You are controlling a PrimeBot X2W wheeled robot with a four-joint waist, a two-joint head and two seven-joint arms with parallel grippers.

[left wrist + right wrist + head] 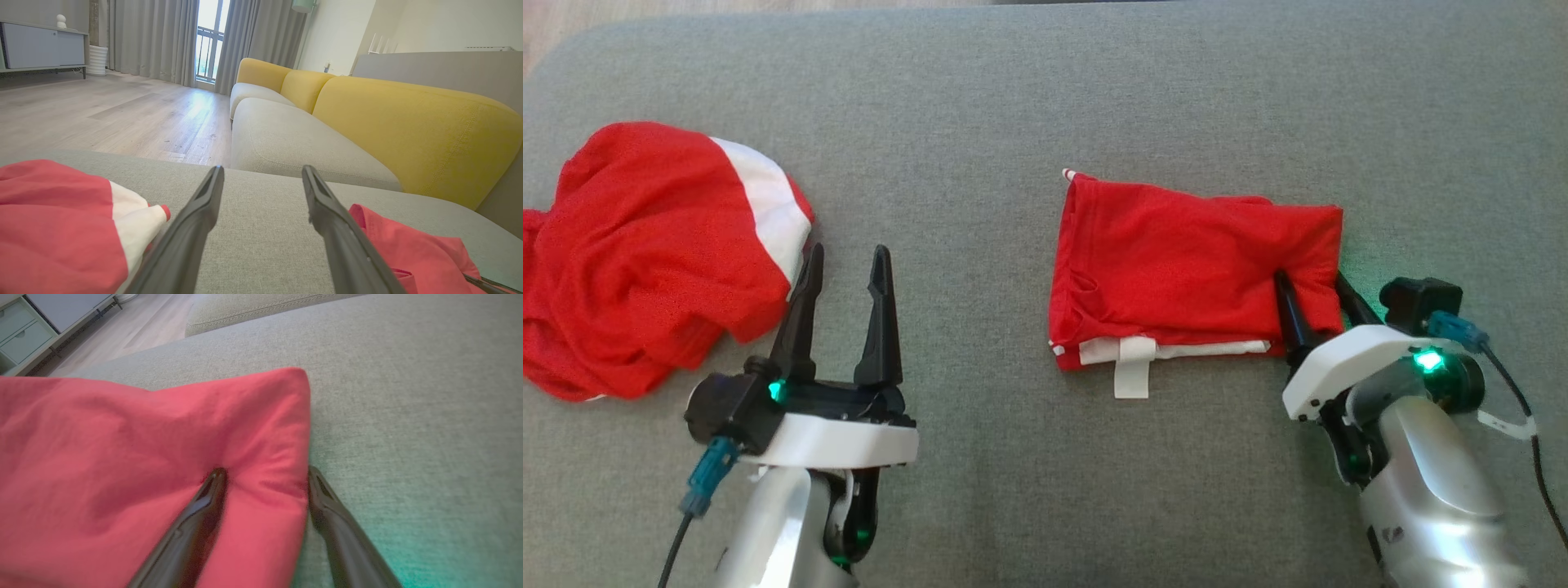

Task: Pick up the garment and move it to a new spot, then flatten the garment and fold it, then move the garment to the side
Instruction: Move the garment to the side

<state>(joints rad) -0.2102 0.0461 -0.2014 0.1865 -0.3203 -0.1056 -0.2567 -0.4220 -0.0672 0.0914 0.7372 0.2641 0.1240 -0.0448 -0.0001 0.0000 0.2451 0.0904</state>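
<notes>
On the grey cushion (980, 163), my right gripper (1312, 282) straddles the folded red garment (1176, 261) at its edge, fingers wide apart; left gripper (846, 253) just hangs open by the crumpled garment (645, 261).

The crumpled red-and-white garment (645, 253) is running off the head view at 9 o'clock. The folded red garment (1176, 261) is bunching between the spread fingers of the right gripper (1311, 282), and how firmly they are pressing on it is not showing. In the right wrist view that garment is blurring and spilling past 9 and 6 o'clock; in the left wrist view it is getting clipped at 5 o'clock. At 10 o'clock there, a white object (61, 21) on the sideboard (41, 49) is showing too small to identify
</notes>
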